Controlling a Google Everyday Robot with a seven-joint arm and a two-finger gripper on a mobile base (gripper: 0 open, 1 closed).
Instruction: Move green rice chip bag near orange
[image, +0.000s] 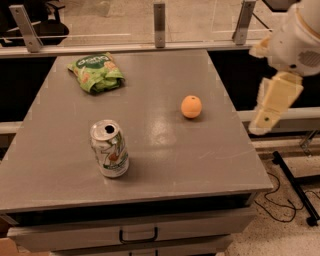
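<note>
The green rice chip bag (96, 73) lies crinkled at the far left of the grey table (165, 160). The orange (191, 106) sits right of the table's middle, well apart from the bag. My gripper (272, 105), a cream-coloured piece hanging from the white arm (295, 45), is beyond the table's right edge, to the right of the orange and above the floor. It holds nothing that I can see.
A silver-green soda can (109, 148) stands upright near the front left of the table. A rail with metal posts (159, 20) runs behind the far edge. Drawers (137, 234) sit under the front. Cables and a stand leg (295, 185) lie on the floor at right.
</note>
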